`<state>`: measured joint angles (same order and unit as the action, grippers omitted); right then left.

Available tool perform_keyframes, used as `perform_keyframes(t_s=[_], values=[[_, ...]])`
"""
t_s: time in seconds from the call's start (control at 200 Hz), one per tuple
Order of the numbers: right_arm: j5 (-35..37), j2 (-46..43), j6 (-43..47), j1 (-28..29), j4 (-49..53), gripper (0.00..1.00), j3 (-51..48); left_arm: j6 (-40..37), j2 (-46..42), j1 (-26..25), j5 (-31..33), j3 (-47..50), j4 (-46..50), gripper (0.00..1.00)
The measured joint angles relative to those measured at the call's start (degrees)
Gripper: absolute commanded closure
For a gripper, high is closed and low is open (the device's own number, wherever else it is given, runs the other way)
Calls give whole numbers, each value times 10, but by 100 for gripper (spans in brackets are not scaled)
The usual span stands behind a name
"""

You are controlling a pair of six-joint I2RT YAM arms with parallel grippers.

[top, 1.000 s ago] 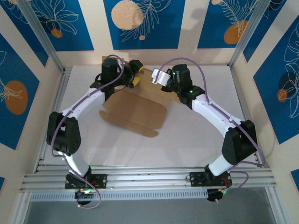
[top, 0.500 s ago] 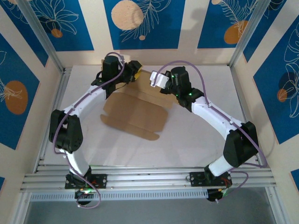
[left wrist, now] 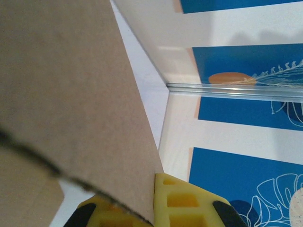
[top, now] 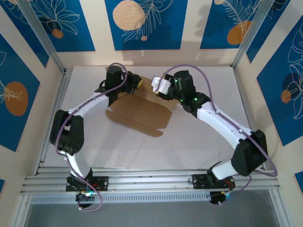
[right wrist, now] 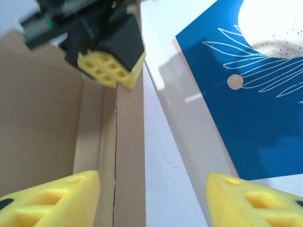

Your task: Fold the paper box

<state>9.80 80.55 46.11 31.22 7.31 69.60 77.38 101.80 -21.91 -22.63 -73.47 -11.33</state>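
Early stage: paper box (top: 139,113) lies mid-table (top: 199,137), mostly a flat sheet with near flaps unfolded; at its far edge left gripper (top: 136,81) looks clamped on a raised flap (left wrist: 71,94), right gripper (right wrist: 151,189) hovers fingers apart, holding nothing.

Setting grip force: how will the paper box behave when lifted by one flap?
Probably light: the paper box is one thin sheet. It likely hinges at its creases, as where the left gripper holds one flap. Pushed, it may slide on the smooth table.
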Motion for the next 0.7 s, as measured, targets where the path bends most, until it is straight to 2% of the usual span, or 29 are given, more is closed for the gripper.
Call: perform_keyframes(t_s=[0.13, 0.285, 0.405, 0.525, 0.7], values=[[-79, -52, -121, -34, 23, 40, 0, 20, -4, 0, 15, 46, -42, 100], [-128, -87, -329, -98, 53, 42, 9, 63, -36, -4, 64, 94, -55, 100], [-163, -71, -471, -149, 117, 47, 44, 92, -88, -16, 143, 104, 9, 100], [-185, -56, -565, -175, 151, 46, 48, 113, -137, -36, 216, 84, 111, 100], [-224, -19, -665, -191, 212, 46, 76, 137, -154, -52, 260, 78, 150, 100]])
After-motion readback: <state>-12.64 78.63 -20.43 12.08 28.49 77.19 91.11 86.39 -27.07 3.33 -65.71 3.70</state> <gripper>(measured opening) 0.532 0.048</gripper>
